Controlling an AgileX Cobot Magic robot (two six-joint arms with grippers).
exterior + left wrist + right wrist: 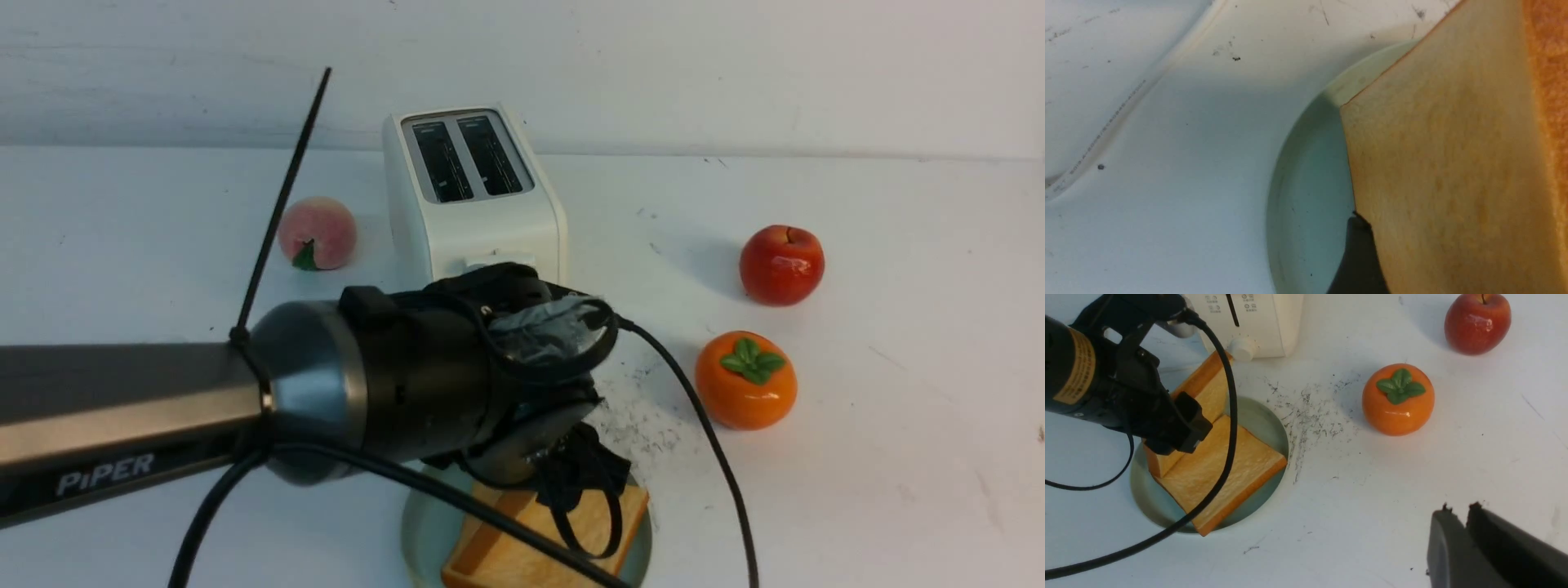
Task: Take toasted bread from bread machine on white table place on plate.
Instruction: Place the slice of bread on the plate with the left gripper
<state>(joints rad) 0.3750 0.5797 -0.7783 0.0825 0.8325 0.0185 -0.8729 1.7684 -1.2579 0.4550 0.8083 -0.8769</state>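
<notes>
Only rt wrist cam, tilted toast (1208, 392), flat toast (1224, 465), on plate (1261, 424)

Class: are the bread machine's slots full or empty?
Empty: the bread machine shows two dark slots from the front, nothing sticking out.

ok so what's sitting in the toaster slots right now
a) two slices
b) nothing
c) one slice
b: in the front view both slots of the bread machine are dark and empty, while the right wrist view shows a flat slice on the plate and a tilted slice propped on edge beside it.
</notes>
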